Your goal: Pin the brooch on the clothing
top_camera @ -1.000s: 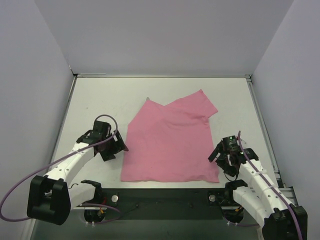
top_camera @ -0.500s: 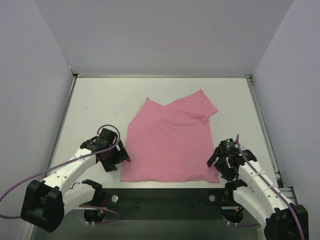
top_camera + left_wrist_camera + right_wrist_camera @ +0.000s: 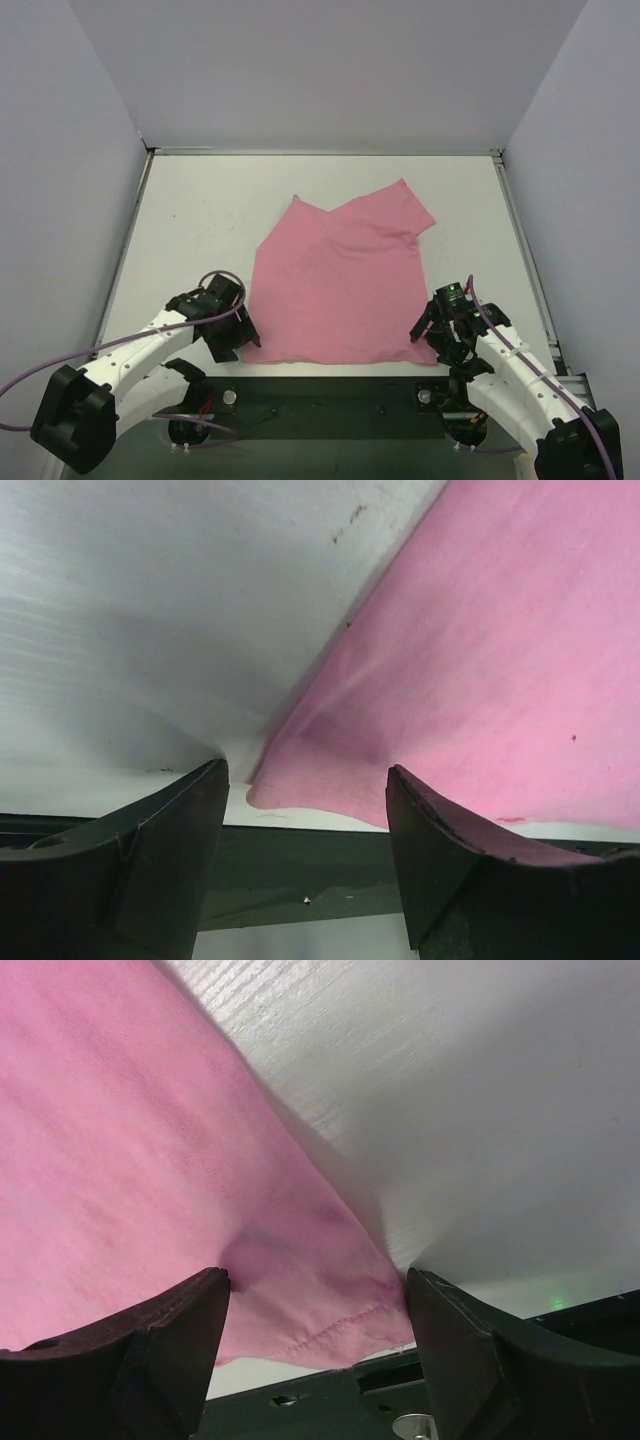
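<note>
The clothing [image 3: 335, 285] is a pink T-shirt lying flat in the middle of the white table. My left gripper [image 3: 238, 340] is down at its near-left corner. In the left wrist view the jaws [image 3: 305, 810] stand open with that corner of the clothing [image 3: 480, 660] between them. My right gripper [image 3: 428, 335] is at the near-right corner. In the right wrist view its jaws [image 3: 315, 1310] are open on either side of the stitched hem corner of the clothing [image 3: 120, 1140], which puckers slightly there. The brooch is out of view.
A dark strip [image 3: 330, 395] runs along the table's near edge just in front of both shirt corners, with a small white round piece [image 3: 230, 397] on it. Grey walls enclose the white table [image 3: 200, 220] on the left, back and right.
Both grippers have moved toward the near edge and down onto the shirt's near corners, and their jaws have narrowed a little. The shirt lies as before.
</note>
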`<state>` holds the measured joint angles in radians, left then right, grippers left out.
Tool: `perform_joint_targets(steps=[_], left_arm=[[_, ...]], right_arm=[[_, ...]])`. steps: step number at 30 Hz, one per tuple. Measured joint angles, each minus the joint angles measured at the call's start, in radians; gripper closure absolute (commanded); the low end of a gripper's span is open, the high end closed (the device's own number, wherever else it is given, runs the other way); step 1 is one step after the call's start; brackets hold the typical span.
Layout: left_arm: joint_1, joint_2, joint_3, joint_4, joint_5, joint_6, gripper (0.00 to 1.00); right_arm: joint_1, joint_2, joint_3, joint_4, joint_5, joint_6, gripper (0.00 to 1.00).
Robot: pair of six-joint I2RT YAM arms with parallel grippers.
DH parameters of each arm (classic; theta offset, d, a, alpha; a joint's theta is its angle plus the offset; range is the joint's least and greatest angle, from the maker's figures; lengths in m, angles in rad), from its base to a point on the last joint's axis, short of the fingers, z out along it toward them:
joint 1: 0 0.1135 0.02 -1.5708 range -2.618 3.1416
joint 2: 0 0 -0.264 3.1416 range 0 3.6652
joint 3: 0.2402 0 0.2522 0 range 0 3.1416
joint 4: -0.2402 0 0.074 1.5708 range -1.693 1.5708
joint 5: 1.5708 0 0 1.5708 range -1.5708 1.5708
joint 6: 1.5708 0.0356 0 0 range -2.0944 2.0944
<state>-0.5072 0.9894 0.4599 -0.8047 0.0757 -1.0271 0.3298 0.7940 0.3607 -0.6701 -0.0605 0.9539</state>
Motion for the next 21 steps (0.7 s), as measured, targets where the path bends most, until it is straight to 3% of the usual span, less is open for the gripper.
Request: perform_joint_targets(steps=[1, 5, 8, 12, 14, 15, 17, 19, 21], left_arm=[[-0.008, -0.006, -0.005, 0.002, 0.008, -0.006, 0.28], [-0.039, -0.011, -0.021, 0.023, 0.042, -0.028, 0.30], [-0.071, 0.002, -0.025, 0.051, 0.071, -0.046, 0.38], [-0.090, 0.016, -0.043, 0.103, 0.121, -0.077, 0.44], [-0.093, 0.018, -0.049, 0.124, 0.136, -0.088, 0.56], [-0.095, 0.019, -0.053, 0.131, 0.138, -0.089, 0.60], [-0.095, 0.019, -0.060, 0.140, 0.143, -0.093, 0.81], [-0.096, 0.019, -0.067, 0.148, 0.137, -0.091, 0.93], [-0.096, 0.014, -0.074, 0.156, 0.138, -0.091, 1.00]], right_arm=[[0.002, 0.001, 0.000, 0.000, 0.000, 0.002, 0.35], [0.013, 0.003, -0.003, 0.001, -0.001, 0.013, 0.42], [0.023, 0.003, -0.005, 0.002, -0.002, 0.019, 0.53], [0.029, 0.007, -0.011, 0.010, -0.009, 0.026, 0.73], [0.034, 0.010, -0.013, 0.016, -0.014, 0.032, 0.80], [0.036, 0.010, -0.014, 0.018, -0.016, 0.034, 0.89], [0.039, 0.011, -0.018, 0.025, -0.021, 0.035, 0.97], [0.039, 0.018, -0.020, 0.031, -0.028, 0.039, 1.00], [0.040, 0.023, -0.020, 0.035, -0.034, 0.035, 1.00]])
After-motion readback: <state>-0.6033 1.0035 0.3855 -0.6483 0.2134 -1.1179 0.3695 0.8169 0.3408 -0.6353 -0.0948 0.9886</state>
